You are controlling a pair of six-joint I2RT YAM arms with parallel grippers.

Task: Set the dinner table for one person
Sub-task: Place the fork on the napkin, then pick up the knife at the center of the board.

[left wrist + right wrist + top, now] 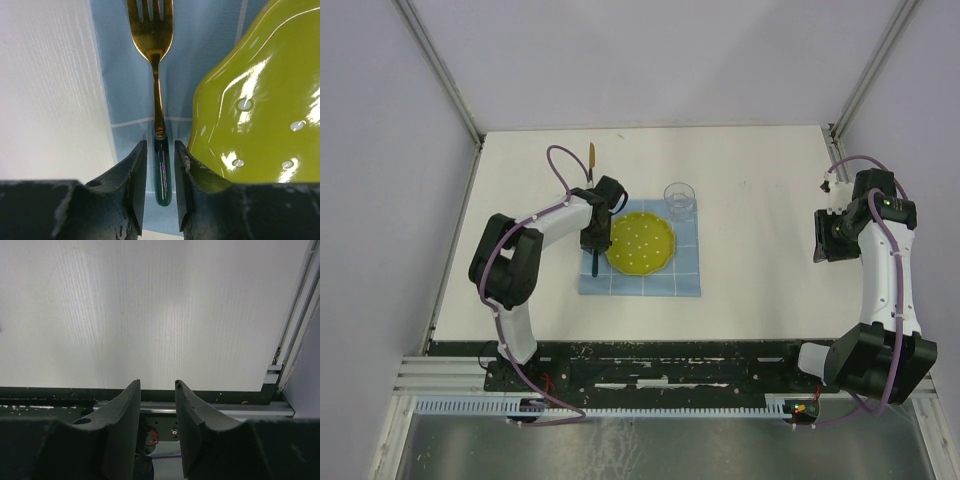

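Gold-tined fork (159,75) with a dark green handle, flat on the light-blue cloth (200,60) beside the yellow-green plate (260,100), mid dinner table (760,200); left gripper (160,150) jaws slightly apart astride the handle; right gripper (157,390) jaws slightly apart, empty

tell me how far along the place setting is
Done: the scalloped yellow-green plate sits on the light-blue gridded cloth, a clear glass by its far right corner. In hand: the gold fork with a dark green handle lies on the cloth left of the plate, the left gripper straddling the handle. Left: a gold-tipped utensil lies apart on the off-white table beyond the cloth; the right gripper is empty.
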